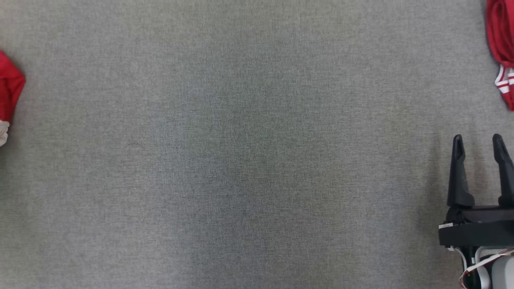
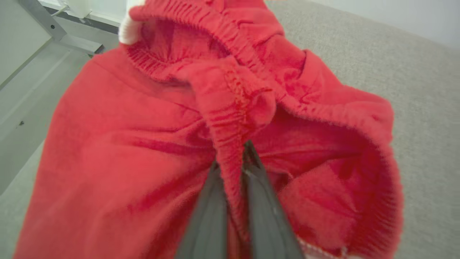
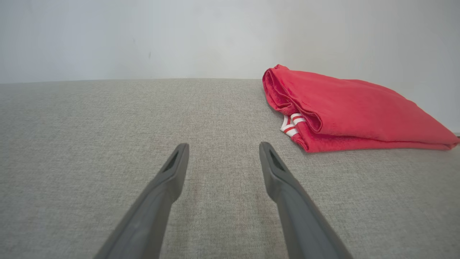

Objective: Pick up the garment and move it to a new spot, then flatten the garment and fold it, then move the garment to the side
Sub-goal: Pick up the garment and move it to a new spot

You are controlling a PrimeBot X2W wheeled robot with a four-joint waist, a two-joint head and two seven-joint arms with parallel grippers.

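Dark fingers of the right gripper (image 1: 478, 140) stand wide apart at the head view's lower right over a grey woven cloth surface (image 1: 241, 160); a crumpled red fleece garment (image 1: 10, 90) peeks in at the left edge (apparently the pinched one). Left wrist view: the left gripper (image 2: 231, 156) clamps that garment's (image 2: 118, 151) elastic waistband (image 2: 230, 118). Right wrist view: spread fingers (image 3: 172, 169) hover above the surface, a folded red white-striped garment (image 3: 352, 111) lying near, rightward.
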